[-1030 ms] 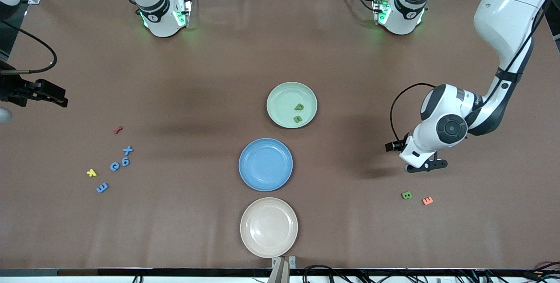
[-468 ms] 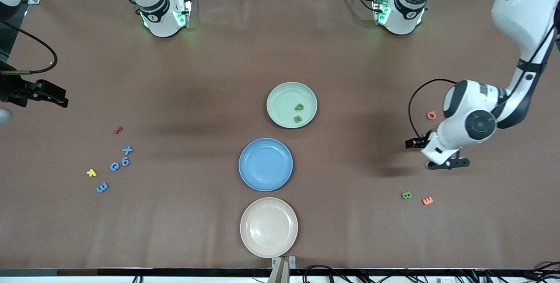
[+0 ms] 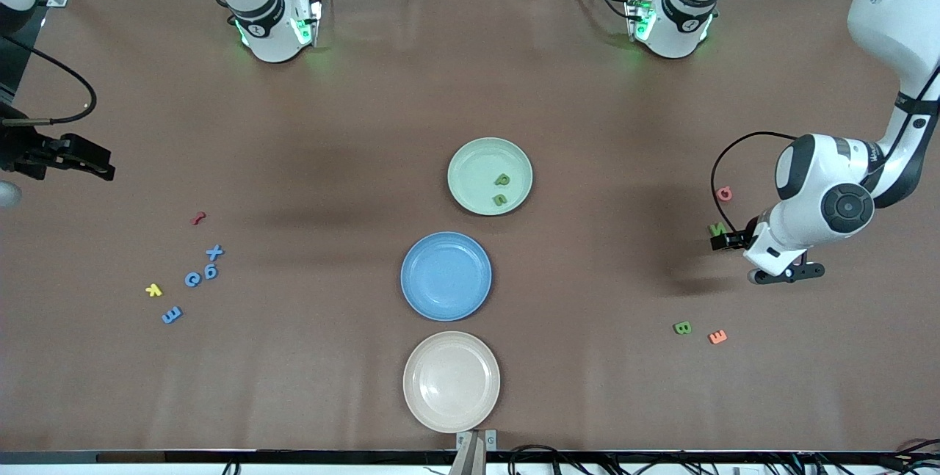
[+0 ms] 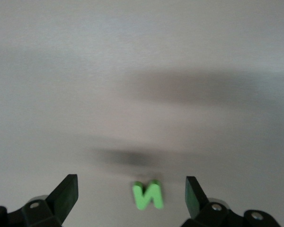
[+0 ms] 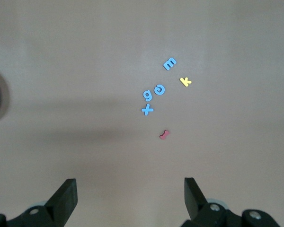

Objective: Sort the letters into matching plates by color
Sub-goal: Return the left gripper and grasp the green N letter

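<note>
The pale green plate [image 3: 470, 159] holds two green letters [image 3: 501, 180]. The blue plate [image 3: 446, 275], nearer the front camera, has nothing in it. A green N [image 3: 718, 228] lies toward the left arm's end of the table. My left gripper [image 3: 786, 274] hovers open just beside it. In the left wrist view the N [image 4: 148, 195] lies on the table between the spread fingers of the left gripper [image 4: 131, 189]. A green B [image 3: 682, 327] lies nearer the camera. Several blue letters [image 3: 192, 279] lie toward the right arm's end, also in the right wrist view [image 5: 154, 92]. My right gripper [image 3: 88, 163] waits open at that end.
A beige plate [image 3: 451, 381] sits nearest the camera, in line with the other two plates. A pink letter [image 3: 724, 194] lies by the N and an orange E [image 3: 717, 337] by the B. A yellow k [image 3: 153, 289] and a red letter [image 3: 197, 218] lie among the blue ones.
My left arm has swung toward its own end of the table, uncovering first the pink letter and then the green N. The right arm has not moved.
</note>
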`<state>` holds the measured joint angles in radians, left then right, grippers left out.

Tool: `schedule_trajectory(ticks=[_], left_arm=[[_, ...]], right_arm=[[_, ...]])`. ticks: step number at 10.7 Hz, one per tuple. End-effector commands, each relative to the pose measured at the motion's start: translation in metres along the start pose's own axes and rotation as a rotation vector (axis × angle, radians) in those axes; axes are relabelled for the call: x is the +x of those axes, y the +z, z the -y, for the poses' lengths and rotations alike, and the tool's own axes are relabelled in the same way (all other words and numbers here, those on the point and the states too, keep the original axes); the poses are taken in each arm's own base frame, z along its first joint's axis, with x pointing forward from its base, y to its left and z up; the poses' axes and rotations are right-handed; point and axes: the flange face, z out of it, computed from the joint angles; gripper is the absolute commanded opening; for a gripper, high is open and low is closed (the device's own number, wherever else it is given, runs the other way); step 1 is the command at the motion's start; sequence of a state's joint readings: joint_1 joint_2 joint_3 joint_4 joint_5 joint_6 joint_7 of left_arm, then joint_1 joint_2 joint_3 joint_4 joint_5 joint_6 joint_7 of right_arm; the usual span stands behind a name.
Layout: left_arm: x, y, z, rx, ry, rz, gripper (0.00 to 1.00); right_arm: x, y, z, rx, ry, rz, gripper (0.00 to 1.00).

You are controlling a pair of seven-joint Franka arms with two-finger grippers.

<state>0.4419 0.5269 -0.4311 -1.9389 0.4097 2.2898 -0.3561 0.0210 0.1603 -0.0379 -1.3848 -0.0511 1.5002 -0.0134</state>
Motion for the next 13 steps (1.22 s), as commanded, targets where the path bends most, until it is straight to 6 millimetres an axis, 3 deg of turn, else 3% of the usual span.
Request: schedule_trajectory(ticks=[1,3,6,8,13], left_arm=[[-0.037,0.021,0.027,0.007,-0.033,-0.105,1.00],[-0.049,0.025,0.026,-0.015,-0.059,-0.112,1.00],[-0.067,0.019,-0.003,-0.064,-0.100,-0.089,1.00],[-0.069,0.026,-0.023,-0.080,-0.087,-0.081,1.00],[-0.062,0.044,-0.019,-0.095,-0.096,-0.092,1.00]], right_arm=[[-0.001,-0.001,0.000,0.013,-0.003,-0.005,1.00],[-0.001,-0.001,0.000,0.013,-0.003,-0.005,1.00],[-0.001,-0.001,-0.002,0.013,0.002,-0.013,1.00],[0.000,-0.001,-0.002,0.013,0.002,-0.013,1.00],[0.002,0.000,0.000,0.013,-0.001,-0.022,1.00]])
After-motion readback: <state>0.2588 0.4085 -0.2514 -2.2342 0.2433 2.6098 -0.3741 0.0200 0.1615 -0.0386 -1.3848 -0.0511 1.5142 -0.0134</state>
